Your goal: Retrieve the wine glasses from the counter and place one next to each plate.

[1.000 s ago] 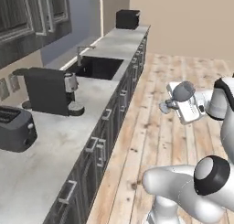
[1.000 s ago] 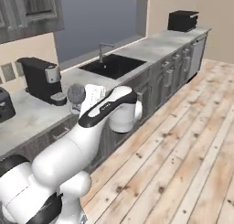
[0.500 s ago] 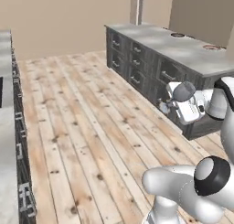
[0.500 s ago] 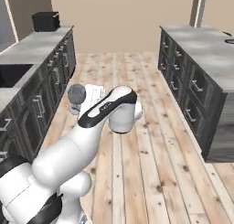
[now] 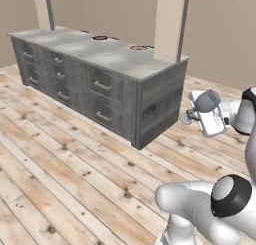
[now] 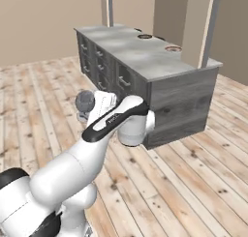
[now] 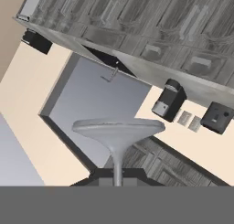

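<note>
My gripper [image 5: 199,115] is shut on the stem of a clear greyish wine glass [image 5: 207,100], held in the air just right of the island's near end. In the right base view the gripper [image 6: 91,110] carries the wine glass [image 6: 85,101] left of the island. From the hand view the glass stem [image 7: 118,166] rises from the gripper [image 7: 118,178] to a wide round disc. Two plates [image 5: 100,38] [image 5: 139,48] lie on the island top; the nearer one looks reddish. The marble counter [image 7: 151,77] runs across the hand view. The other glass is out of view.
The island [image 5: 107,56] has a grey top over dark drawers, with its corner near the gripper. A pillar [image 5: 170,21] stands on top of its near end. Wooden floor [image 5: 60,159] spreads in front. On the counter sit a coffee machine [image 7: 168,100], a toaster [image 7: 218,118] and a black appliance [image 7: 36,41].
The whole picture has swung from the sink counter across the floor to the island, so the base has turned. The glass stays in the shut gripper, held the same way.
</note>
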